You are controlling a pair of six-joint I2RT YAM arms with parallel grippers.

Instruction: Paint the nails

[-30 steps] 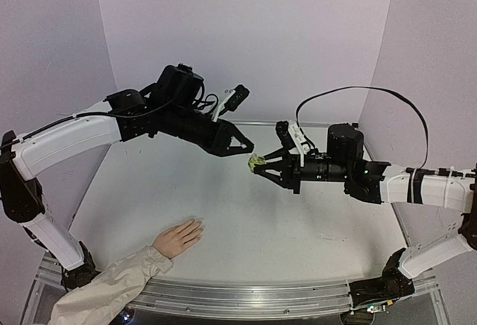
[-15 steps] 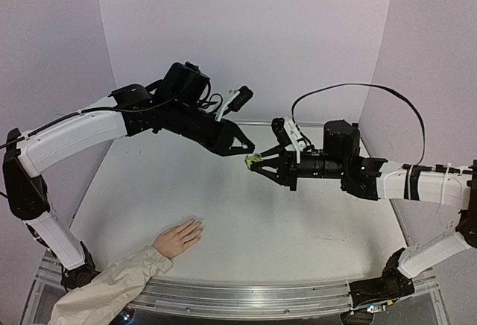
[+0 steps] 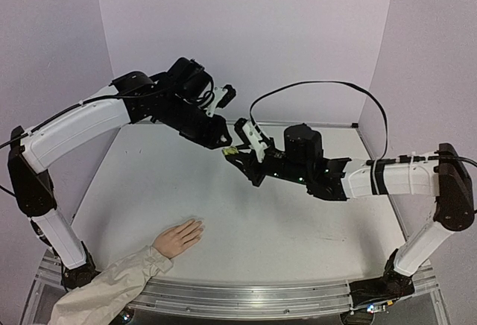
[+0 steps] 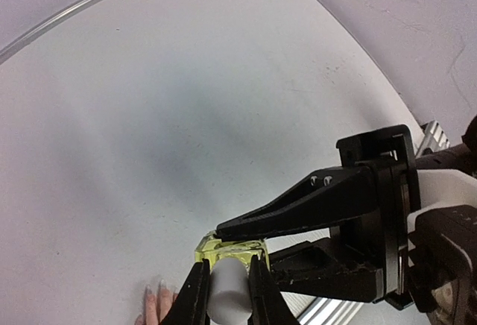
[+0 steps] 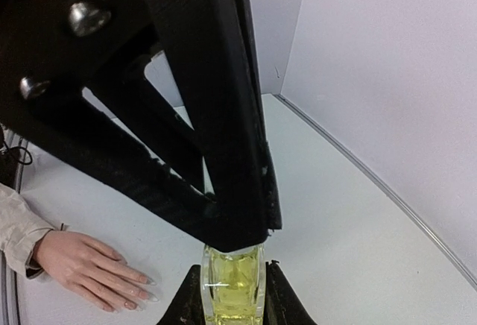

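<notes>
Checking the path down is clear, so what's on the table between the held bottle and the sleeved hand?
Nothing: the top view shows only bare table between the bottle and the hand.

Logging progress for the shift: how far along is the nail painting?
Done: the bottle is lifted, clamped in the right end effector. In hand: the left end effector grips the white cap, not yet off. Left: all painting; the nails on the hand show no colour.

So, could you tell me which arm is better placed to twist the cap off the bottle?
Left, I would judge: the left pincer is shut on the white cap, while the right pincer clamps the yellow bottle and can hold it steady.
</notes>
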